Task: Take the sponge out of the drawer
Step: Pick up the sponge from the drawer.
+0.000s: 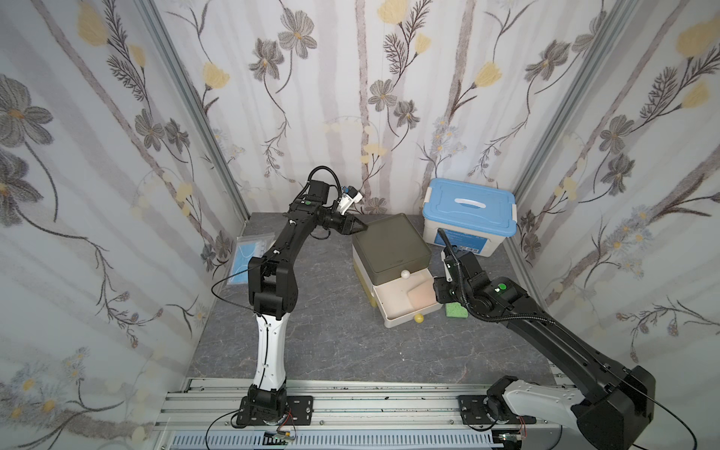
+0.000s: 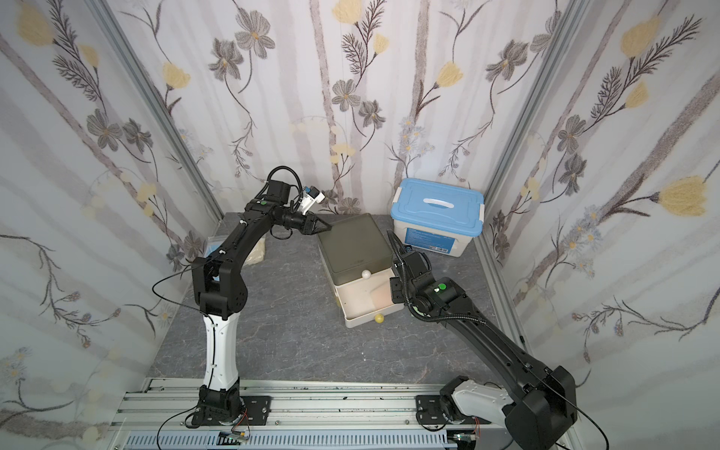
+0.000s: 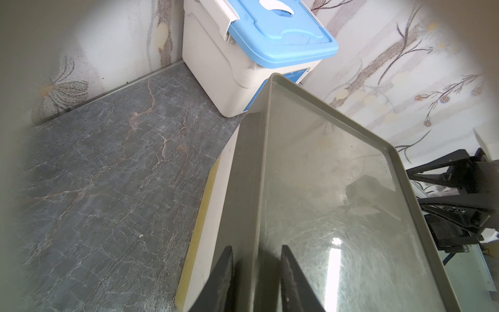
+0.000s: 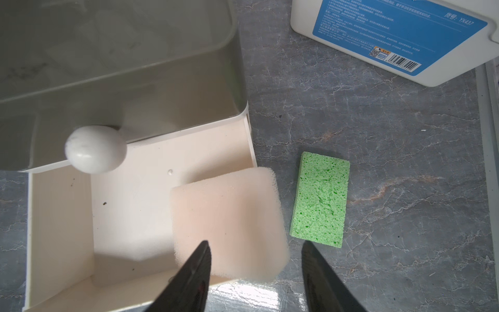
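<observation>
Three walls (image 1: 350, 78) papered with grey and yellow flowers enclose a grey marbled tabletop (image 1: 335, 343). A metal rail (image 1: 389, 405) runs along its near edge.

**Left pinched shut, right spread**

Our left arm (image 1: 269, 343) rises from its base, bends at the elbow and reaches forward, the left end effector (image 1: 360, 228) level and pinched nearly closed. Our right arm (image 1: 553, 337) stretches low and inward, wrist pitched down, the right end effector (image 4: 256, 259) spread apart.
</observation>
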Available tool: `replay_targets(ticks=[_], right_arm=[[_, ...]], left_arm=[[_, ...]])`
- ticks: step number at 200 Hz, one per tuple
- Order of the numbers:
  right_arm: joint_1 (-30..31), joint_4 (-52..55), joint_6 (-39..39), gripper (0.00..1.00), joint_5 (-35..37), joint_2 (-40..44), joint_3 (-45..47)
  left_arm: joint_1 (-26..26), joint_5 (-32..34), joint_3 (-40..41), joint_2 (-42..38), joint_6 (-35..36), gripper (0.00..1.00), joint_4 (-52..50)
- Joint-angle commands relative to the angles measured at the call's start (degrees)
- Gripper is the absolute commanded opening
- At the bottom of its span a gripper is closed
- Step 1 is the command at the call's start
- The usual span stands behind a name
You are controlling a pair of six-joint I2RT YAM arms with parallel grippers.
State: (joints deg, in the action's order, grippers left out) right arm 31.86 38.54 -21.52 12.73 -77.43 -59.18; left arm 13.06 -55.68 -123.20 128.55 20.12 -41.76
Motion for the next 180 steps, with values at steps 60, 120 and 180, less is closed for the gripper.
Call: replay_targets(ticks=[60,120,180], right_arm=[[-1.45,-4.89,1.96,0.44,-3.25,-3.83,0.79],[-1.80,-5.16,2.09,0.09,-3.05,-3.79,-0.06],[-1.80,-3.86,0.67,0.00,-2.93,-0.74,-1.46]], left_arm=[[-0.10,6.83,0.53,0.96,2.46,0.31,-5.89],[-0.10,6.95,0.52,1.04,2.58,0.31,-6.06],[-0.14,6.82,0.59,1.22,2.54,0.31,-5.97]])
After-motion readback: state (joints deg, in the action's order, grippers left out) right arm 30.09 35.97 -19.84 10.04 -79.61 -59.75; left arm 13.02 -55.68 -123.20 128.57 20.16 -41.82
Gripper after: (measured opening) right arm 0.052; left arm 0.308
